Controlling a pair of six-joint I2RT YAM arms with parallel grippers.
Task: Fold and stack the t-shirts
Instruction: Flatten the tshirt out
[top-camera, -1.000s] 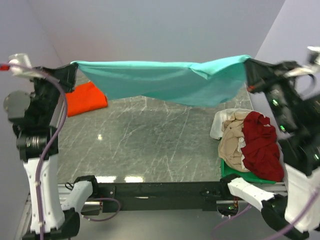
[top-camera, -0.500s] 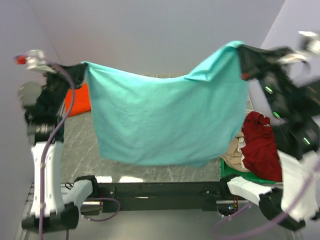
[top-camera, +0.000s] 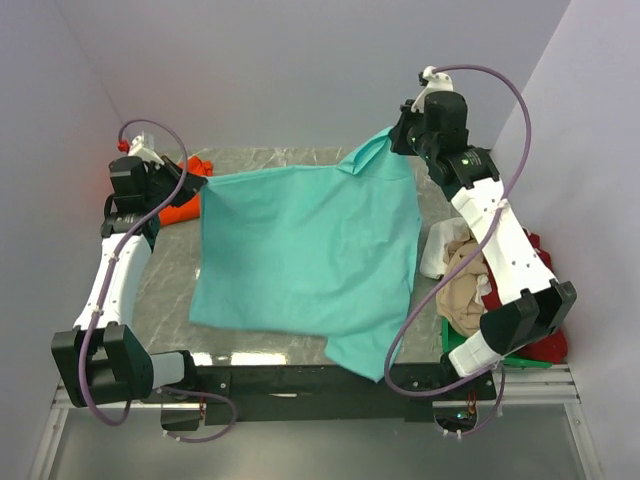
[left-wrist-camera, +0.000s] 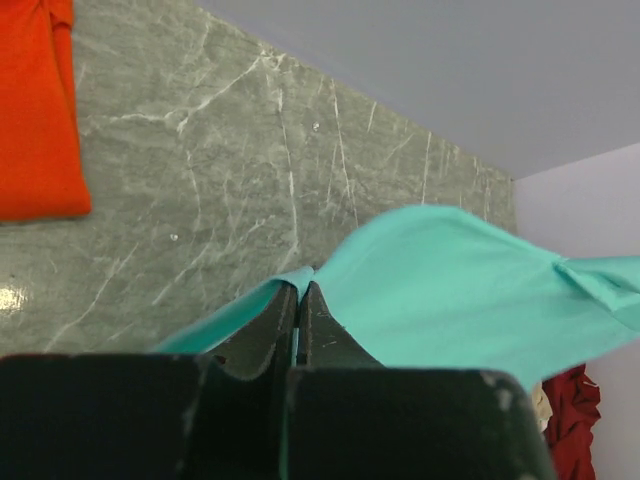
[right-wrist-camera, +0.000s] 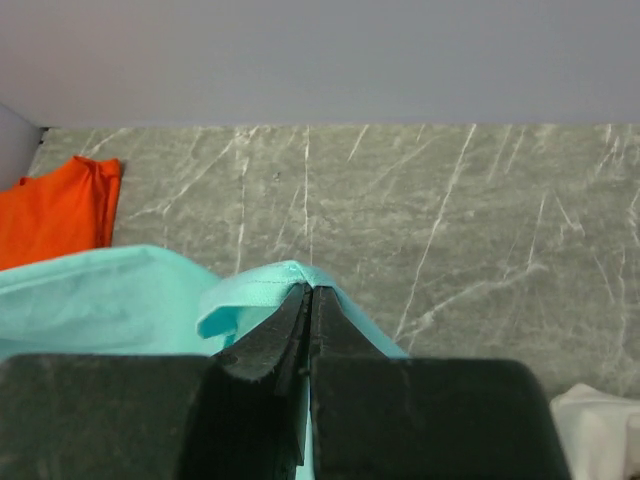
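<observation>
Teal shirt (top-camera: 305, 250): light, limp, creases easily. Left jaws and right jaws each pinch a far corner; you grip at seams.

Cloth, soft and matt, lightly creased: teal t-shirt (top-camera: 300, 250), orange t-shirt (left-wrist-camera: 35, 110). Grey-green stone look, polished and glossy, white-veined: table (top-camera: 165, 275). Smooth white plastic is seen on arm covers (top-camera: 500, 230).

Outstretched left arm (top-camera: 117, 272), right arm (top-camera: 497, 228) (jaws clamped)
</observation>
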